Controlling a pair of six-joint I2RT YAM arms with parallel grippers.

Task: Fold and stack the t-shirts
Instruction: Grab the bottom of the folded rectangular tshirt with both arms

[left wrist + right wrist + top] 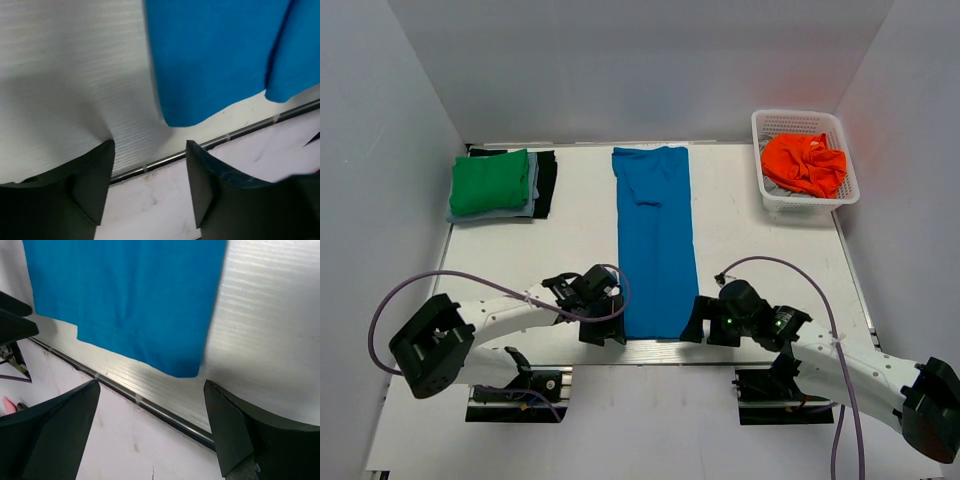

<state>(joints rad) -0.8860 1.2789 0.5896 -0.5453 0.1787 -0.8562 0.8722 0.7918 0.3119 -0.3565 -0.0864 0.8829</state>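
The bright blue t-shirt [656, 240] lies flat as a long narrow strip down the middle of the table, sides folded in. My left gripper [603, 333] is open and empty just left of its near left corner [185, 117]. My right gripper [705, 331] is open and empty just right of its near right corner [182, 367]. A green t-shirt [490, 181] lies folded on top of a stack with a grey-blue one and a darker one at the back left. An orange t-shirt [804, 164] lies crumpled in the basket.
The white mesh basket [768, 196] stands at the back right. The table's near edge, a metal rail [165, 162], runs just below both grippers and also shows in the right wrist view [150, 407]. White walls enclose the table on three sides.
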